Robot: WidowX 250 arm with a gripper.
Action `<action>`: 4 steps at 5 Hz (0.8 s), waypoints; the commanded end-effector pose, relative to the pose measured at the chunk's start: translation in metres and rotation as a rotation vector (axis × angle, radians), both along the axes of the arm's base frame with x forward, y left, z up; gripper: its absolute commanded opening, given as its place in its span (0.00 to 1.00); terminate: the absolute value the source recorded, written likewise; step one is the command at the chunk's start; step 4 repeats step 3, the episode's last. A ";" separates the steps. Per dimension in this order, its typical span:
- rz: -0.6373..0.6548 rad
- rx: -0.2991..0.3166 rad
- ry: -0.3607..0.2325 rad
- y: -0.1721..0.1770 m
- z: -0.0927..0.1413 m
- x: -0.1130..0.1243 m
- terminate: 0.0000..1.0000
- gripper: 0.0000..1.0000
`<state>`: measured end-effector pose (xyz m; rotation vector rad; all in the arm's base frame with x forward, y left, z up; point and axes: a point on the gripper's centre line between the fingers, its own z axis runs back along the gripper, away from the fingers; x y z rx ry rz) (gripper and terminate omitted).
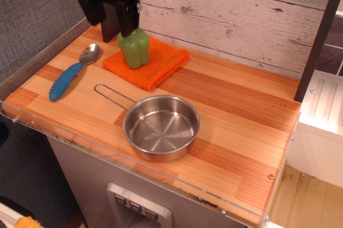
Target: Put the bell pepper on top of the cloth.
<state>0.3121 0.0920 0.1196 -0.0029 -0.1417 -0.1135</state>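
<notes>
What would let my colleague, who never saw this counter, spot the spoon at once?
Start at the wooden counter and go to its far left edge. Left of the orange cloth holding the green bell pepper lies the spoon: steel bowl, ribbed blue handle, the only blue thing.
</notes>
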 end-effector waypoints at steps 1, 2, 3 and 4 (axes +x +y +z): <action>-0.044 0.062 0.062 -0.023 -0.012 -0.026 0.00 1.00; -0.044 0.062 0.062 -0.023 -0.012 -0.026 0.00 1.00; -0.044 0.062 0.062 -0.023 -0.012 -0.026 1.00 1.00; -0.044 0.062 0.062 -0.023 -0.012 -0.026 1.00 1.00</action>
